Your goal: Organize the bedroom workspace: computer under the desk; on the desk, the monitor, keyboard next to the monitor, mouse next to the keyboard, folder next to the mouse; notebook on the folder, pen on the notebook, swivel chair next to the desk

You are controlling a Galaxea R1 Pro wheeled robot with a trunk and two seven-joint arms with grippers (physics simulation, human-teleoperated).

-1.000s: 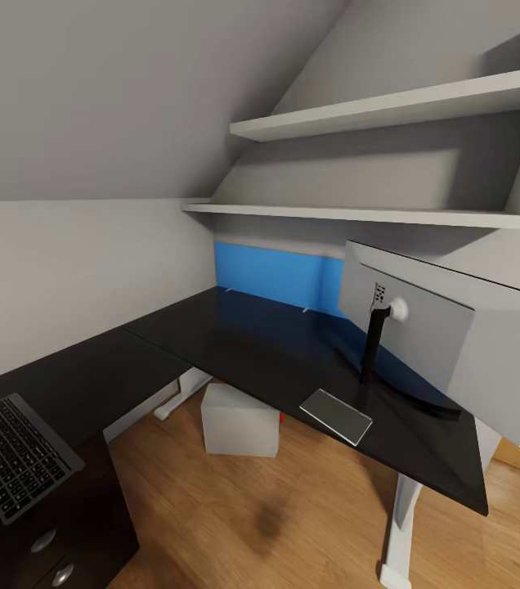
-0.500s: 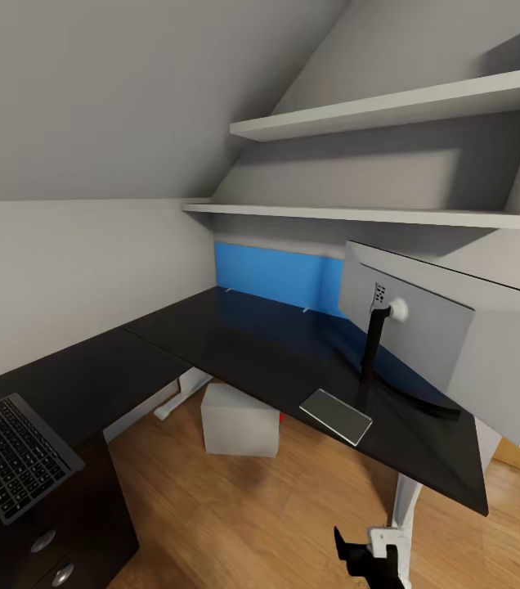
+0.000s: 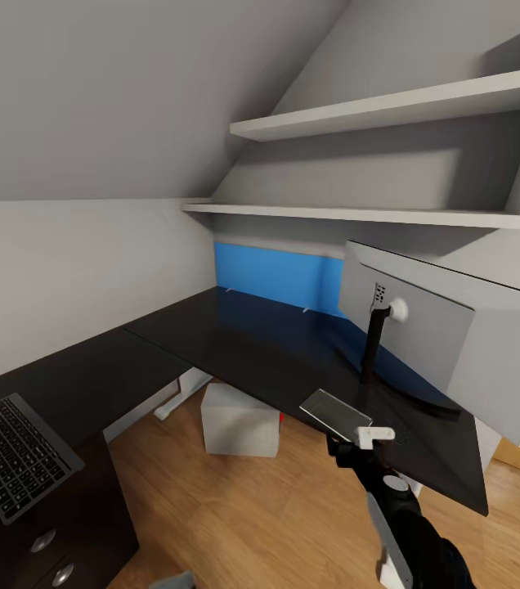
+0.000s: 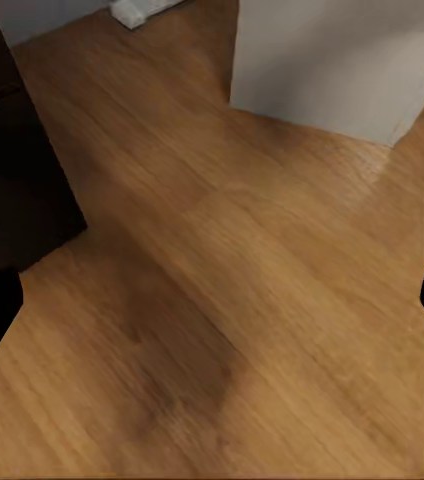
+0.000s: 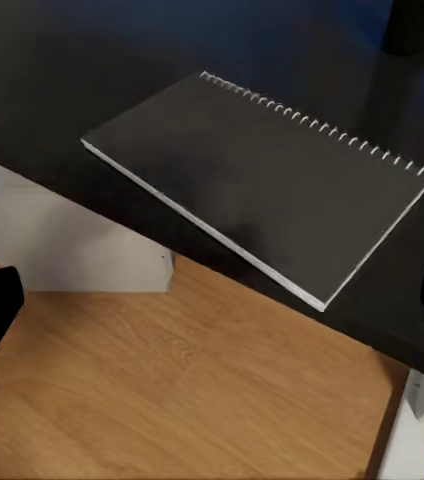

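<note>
Reaching with my right fingers (image 3: 350,442) spread and empty, risen into head view within the last second to hover at the bench (image 3: 235,343) edge | notebook (image 5: 257,180) lies flat just ahead, by the monitor (image 3: 448,343) stand | left fingers (image 4: 212,300) spread above floor near the computer (image 3: 239,420) | keyboard (image 3: 15,454) on the bench's left wing | notebook pickup looks next.

The worktop (image 3: 235,335) lies bare through the frame's centre. At right, the monitor (image 3: 448,327) and its stand block the way, the notebook (image 3: 335,415) at the near edge. Shelves (image 3: 374,214) hang overhead. The computer (image 3: 239,421) takes the floor beneath.
</note>
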